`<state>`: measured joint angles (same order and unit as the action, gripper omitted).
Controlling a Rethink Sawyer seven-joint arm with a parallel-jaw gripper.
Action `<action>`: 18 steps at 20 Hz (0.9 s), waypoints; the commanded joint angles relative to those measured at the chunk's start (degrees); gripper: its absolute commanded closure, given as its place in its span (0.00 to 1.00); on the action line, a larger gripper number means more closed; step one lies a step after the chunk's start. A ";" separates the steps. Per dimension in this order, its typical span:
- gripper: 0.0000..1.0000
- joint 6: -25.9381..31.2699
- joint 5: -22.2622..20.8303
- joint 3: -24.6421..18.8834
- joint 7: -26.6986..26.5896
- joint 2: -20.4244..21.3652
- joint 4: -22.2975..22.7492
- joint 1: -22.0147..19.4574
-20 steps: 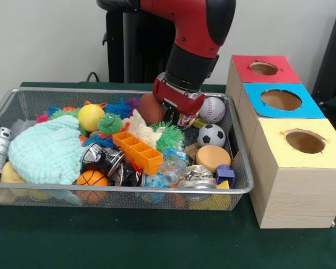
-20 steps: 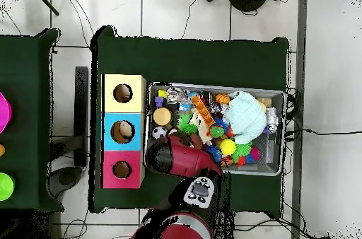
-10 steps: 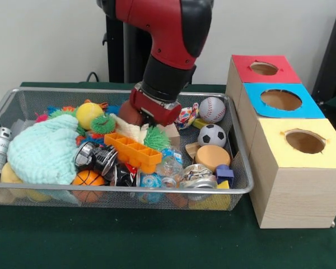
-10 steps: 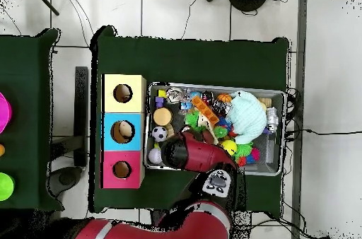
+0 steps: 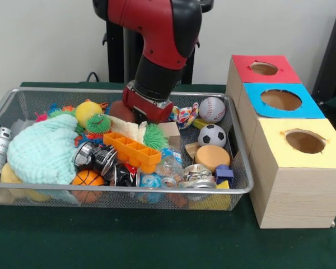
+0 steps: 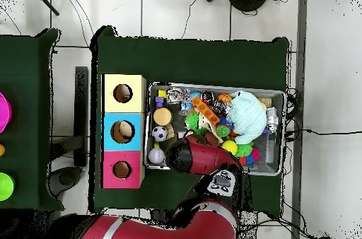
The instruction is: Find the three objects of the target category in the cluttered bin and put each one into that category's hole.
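The wire mesh bin is full of clutter. The mint-green knit cloth lies at its left end and also shows in the overhead view. The polka-dot cloth lies crumpled at the back, just right of my gripper. A cream knit cloth lies under and just left of the gripper. The gripper is down among the toys at the bin's back middle, and its tip is hidden. The yellow-faced hole is on the nearest box at the right, and shows in the overhead view.
The blue-faced hole and red-faced hole lie behind the yellow one. A baseball, soccer ball, basketball, yellow ball, orange tray, crushed cans and green spiky balls crowd the bin.
The arm has swung left in the front view, towards the bin's middle, pushing toys aside. The polka-dot cloth now shows more fully on its right.
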<state>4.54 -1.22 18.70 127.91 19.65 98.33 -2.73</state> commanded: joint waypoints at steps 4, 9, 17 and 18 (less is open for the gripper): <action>1.00 9.40 -2.43 -6.39 1.78 8.51 7.37 -0.40; 1.00 11.07 -1.34 -8.17 2.59 11.87 9.02 1.15; 1.00 5.29 -0.82 -8.98 4.69 10.81 7.55 2.57; 1.00 3.69 -0.85 -8.39 5.37 10.50 7.36 3.12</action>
<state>10.36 -1.63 17.13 127.91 29.53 104.98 0.21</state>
